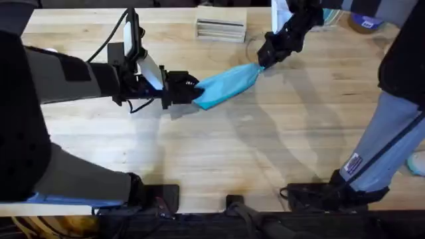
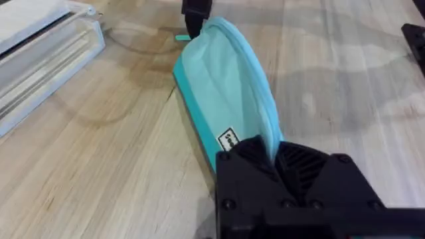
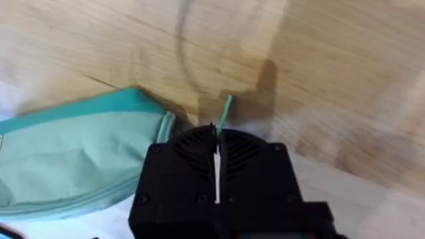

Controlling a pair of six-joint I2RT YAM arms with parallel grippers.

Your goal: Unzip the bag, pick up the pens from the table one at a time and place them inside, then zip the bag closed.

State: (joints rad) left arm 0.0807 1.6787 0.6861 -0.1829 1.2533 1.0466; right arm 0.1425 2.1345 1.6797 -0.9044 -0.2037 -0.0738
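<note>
Bag (image 1: 228,84) clamped endwise between left jaws (image 1: 194,93) and right jaws (image 1: 261,61) (pull tab (image 3: 226,109) beyond the right fingertips)

Bright, even room light. Soft grey arm shadows fall across the table (image 1: 265,139) toward 5 o'clock of the bag (image 1: 229,83) in the overhead. Large arm sections near the overhead edges are blurred. The right wrist view is soft, with faint glare on the wood.

Overhead looking down and forward, both wrist views close, sharing the bag (image 1: 229,84)
</note>
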